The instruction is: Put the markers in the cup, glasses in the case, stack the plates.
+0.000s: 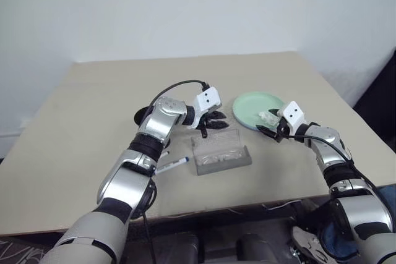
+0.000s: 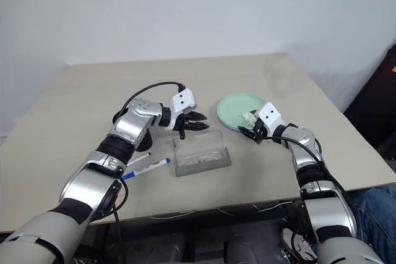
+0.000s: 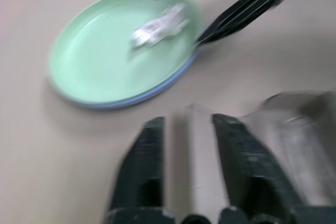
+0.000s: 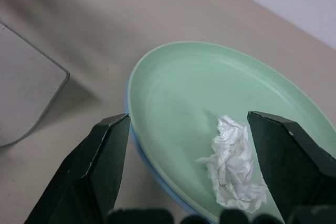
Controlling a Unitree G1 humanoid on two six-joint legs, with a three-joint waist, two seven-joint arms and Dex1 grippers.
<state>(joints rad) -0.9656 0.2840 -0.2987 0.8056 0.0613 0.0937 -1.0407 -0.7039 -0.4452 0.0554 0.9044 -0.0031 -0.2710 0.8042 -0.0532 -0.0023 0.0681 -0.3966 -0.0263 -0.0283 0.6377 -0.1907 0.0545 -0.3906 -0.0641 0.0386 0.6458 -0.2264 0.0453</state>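
Now, step in hand: glasses seem to lie in the open case (image 1: 221,151); plates already stacked, mint green plate (image 1: 253,108) on light blue plate (image 4: 137,153); markers appear next
Left gripper (image 1: 213,121): hovers above the case's far edge; fingers (image 3: 143,171) narrowly parted, nothing between them but the case's edge, ungripped, and bare table
Right gripper (image 1: 270,132): spread wide at the near rim of the stacked plates, one finger (image 4: 100,166) outside the rim, the other (image 4: 286,156) over the plate; grasping nothing
White scrap (image 4: 233,163): crumpled, lying on the mint green plate between the right fingers; not a task thing
Blue-capped marker (image 2: 146,169): flat on the table at about 8 o'clock from the case, just beside the left forearm
Marker's long axis: runs roughly 8 to 2 o'clock, blue cap away from the case
Second marker (image 2: 140,159): a slim pen just beyond the first, partly hidden by the arm
Cup (image 2: 119,117): dark shape behind the left elbow, mostly hidden
Bearing from left jaws: markers lie at about 7 o'clock, back toward the robot
Nearer arm: left, by my judgement; right is well apart across the case
Likely need: left hand draws back and turns its fingers across the marker's axis
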